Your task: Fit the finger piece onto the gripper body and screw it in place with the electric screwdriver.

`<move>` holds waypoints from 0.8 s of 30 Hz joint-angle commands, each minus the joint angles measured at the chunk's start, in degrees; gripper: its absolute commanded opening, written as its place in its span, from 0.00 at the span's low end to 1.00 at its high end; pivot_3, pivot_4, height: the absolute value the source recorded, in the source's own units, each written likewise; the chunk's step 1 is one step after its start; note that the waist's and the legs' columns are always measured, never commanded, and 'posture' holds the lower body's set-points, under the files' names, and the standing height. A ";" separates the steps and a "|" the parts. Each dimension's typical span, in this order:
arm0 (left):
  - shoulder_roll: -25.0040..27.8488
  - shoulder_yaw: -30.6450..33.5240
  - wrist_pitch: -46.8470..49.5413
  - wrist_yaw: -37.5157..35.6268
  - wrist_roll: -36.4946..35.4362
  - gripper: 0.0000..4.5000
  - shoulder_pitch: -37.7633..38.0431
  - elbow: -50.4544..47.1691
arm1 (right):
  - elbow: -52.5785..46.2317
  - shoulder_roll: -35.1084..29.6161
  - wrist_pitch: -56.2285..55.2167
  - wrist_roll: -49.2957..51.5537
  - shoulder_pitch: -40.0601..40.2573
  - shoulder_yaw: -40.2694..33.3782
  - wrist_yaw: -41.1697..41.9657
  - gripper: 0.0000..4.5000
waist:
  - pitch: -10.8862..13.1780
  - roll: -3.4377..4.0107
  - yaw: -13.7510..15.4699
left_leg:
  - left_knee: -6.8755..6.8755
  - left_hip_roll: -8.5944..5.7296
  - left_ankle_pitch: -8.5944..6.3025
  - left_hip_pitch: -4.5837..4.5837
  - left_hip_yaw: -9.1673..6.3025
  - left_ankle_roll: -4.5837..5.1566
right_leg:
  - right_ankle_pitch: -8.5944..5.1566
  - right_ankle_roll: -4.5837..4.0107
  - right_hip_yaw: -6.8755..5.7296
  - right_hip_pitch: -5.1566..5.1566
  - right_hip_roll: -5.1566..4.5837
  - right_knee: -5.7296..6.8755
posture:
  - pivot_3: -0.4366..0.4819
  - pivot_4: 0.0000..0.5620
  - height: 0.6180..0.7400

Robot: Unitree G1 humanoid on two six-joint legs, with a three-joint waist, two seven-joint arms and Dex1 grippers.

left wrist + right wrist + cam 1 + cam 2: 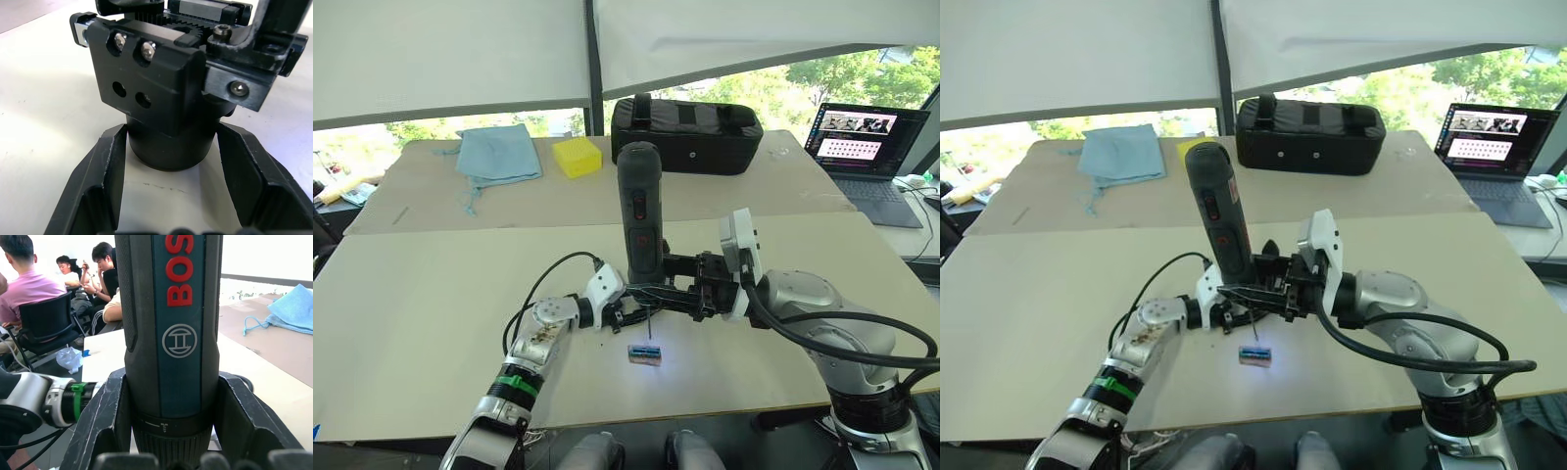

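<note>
Stretching across the foreground is a pale beige bench (431, 323), with a second one of a darker, browner tan butting against its far edge. On that far surface are lying a light blue cloth (497, 152), a yellow block (577, 157) and a large black case (685, 122), while an open laptop (862, 147) is sitting off to the robot's right. White canopy sheets are hanging overhead, and green trees are showing under their lower edge. In the right wrist view, several seated people (34, 289) are gathered beyond the bench.

The right pincer (168, 431) is clamping the electric screwdriver (639, 211) low on its barrel, its two black fingers pressing on either side, and the tool is standing nearly upright with its thin bit pointing down. Its tip light is casting a bluish glow on a small green-and-brown block (644, 353) lying on the bench just below and slightly toward the robot.

The left pincer (625, 315) is reaching in from the robot's left, right beside the screwdriver's lower end. Its fingers are spread apart in the left wrist view, sitting on either side of a round dark cylinder without clearly pressing on it. Just above that cylinder, the gripper body (146, 83) is showing as a black block with two screws and two holes. I cannot tell where the finger piece is.
</note>
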 commanded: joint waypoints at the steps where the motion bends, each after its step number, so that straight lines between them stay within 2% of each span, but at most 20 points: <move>1: -0.57 -0.49 -5.21 -4.06 -0.25 0.51 -5.73 7.75 | -3.07 -0.68 -1.72 1.40 -0.49 -2.20 0.57 0.43 | 0.00 0.00 0.12 | 0.01 0.00 0.00 -0.01 0.00 0.00 | 0.00 0.01 -0.01 0.00 0.00 -0.01 | 0.48 0.27 1.00; 5: -0.26 -0.03 -13.38 -12.35 -0.71 0.51 -13.21 20.11 | -3.46 -1.31 -1.27 1.95 -0.38 -2.84 0.04 0.43 | 0.00 -0.01 -0.19 | 0.09 -0.02 0.01 -0.20 0.01 0.01 | 0.02 0.03 -0.09 0.00 0.00 0.04 | 0.48 0.27 1.00; 10: -0.13 0.03 -20.05 -13.55 2.96 0.51 -21.95 35.41 | -4.20 -1.88 -1.05 2.26 0.40 -3.20 -0.36 0.43 | 0.02 -0.04 -0.57 | 0.10 -0.02 0.09 -0.35 -0.01 0.18 | 0.02 0.02 -0.09 -0.13 -0.03 0.02 | 0.48 0.27 1.00; 13: 0.44 -0.12 -21.00 -15.96 4.02 0.83 -23.48 39.30 | -4.50 -1.94 -1.14 2.09 0.60 -3.16 -0.56 0.43 | 0.02 -0.04 -0.86 | 0.10 -0.02 0.15 -0.36 0.00 0.32 | 0.02 0.02 -0.03 -0.13 -0.04 0.02 | 0.48 0.27 1.00; 15: 0.92 0.06 -21.17 -16.97 4.45 1.00 -23.49 40.25 | -4.61 -1.92 -1.10 2.16 0.57 -3.23 -0.74 0.43 | 0.02 -0.04 -1.28 | 0.09 -0.02 0.19 -0.37 -0.01 0.41 | 0.02 0.02 -0.02 -0.15 -0.03 0.04 | 0.48 0.27 1.00; 18: 1.65 1.20 -20.06 -16.78 3.53 1.00 -20.77 37.75 | -4.92 -1.88 -1.29 2.06 0.98 -3.24 -0.91 0.43 | 0.02 -0.04 -1.85 | 0.10 -0.01 0.21 -0.37 -0.02 0.47 | 0.02 0.02 -0.01 -0.15 -0.03 0.05 | 0.48 0.27 1.00; 24: -0.54 3.32 -12.13 -12.45 0.28 1.00 -12.63 24.07 | -5.01 -1.67 -1.80 1.73 1.46 -3.12 -0.86 0.43 | 0.02 -0.03 -2.02 | 0.09 -0.01 0.18 -0.33 -0.02 0.52 | 0.02 0.02 0.04 -0.14 -0.01 0.07 | 0.48 0.27 1.00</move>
